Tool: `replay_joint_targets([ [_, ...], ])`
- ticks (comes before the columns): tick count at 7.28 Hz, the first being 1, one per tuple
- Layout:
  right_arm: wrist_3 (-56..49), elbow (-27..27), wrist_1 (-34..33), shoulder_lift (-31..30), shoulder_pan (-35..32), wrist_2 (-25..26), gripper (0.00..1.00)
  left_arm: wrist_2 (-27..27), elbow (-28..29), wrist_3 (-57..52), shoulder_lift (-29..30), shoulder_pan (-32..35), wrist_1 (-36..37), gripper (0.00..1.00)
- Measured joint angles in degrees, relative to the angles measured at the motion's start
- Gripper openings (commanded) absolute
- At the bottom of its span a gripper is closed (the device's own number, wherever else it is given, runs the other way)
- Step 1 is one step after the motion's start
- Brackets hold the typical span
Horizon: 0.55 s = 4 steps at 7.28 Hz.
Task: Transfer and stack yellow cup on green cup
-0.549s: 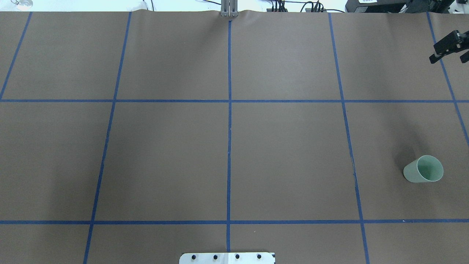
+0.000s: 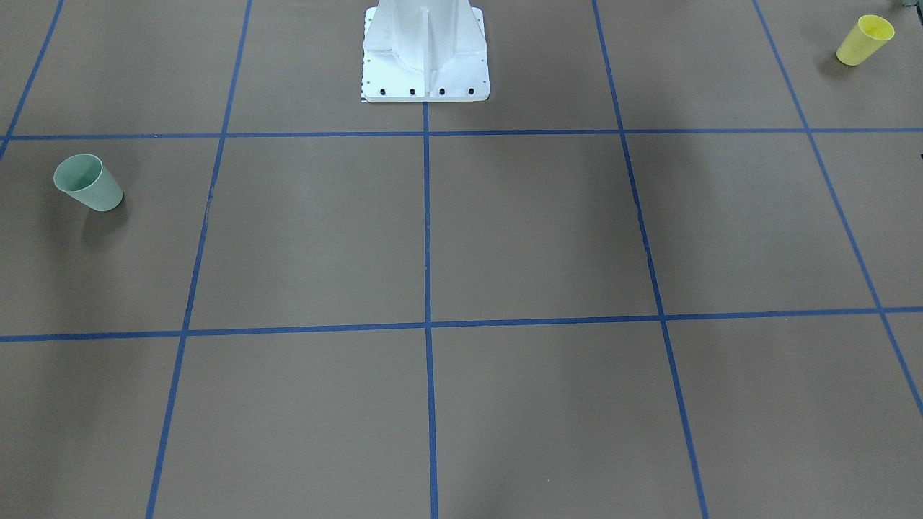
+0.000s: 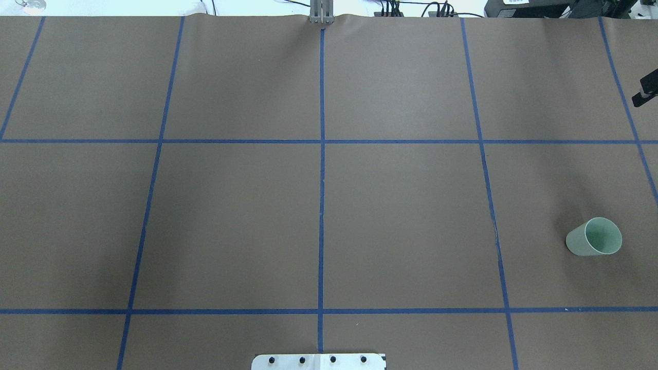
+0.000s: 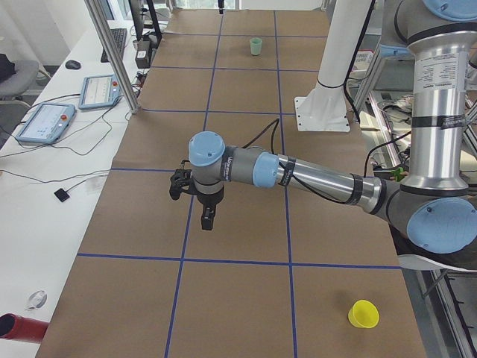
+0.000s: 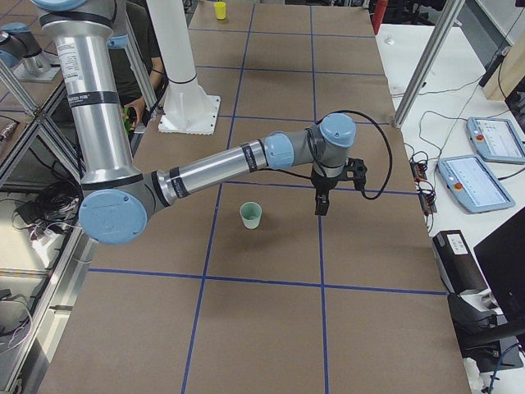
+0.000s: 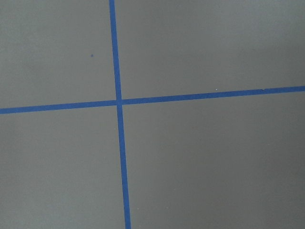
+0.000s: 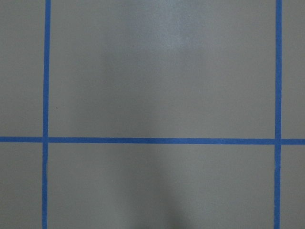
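Brown gridded worktop (image 2: 533,231) carries the yellow cup (image 2: 864,41) at the robot's left end and the green cup (image 2: 88,183) well apart at its right, neither grasped, every step ahead; the right tool (image 5: 322,203) is open; whether the left tool (image 4: 208,218) is open I cannot tell.

Left-end cup (image 2: 864,40) and right-end cup (image 2: 88,182) stand well apart on the table (image 2: 533,231).
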State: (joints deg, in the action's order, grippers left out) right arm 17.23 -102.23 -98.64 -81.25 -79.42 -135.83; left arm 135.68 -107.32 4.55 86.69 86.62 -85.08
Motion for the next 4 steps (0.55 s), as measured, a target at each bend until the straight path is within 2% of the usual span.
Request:
replay_joint_targets([
  [4, 0.0, -2.1, -0.25, -2.24, -0.2, -0.61, 1.0, -1.15, 0.02, -0.13, -2.33, 0.05, -0.39, 1.0],
])
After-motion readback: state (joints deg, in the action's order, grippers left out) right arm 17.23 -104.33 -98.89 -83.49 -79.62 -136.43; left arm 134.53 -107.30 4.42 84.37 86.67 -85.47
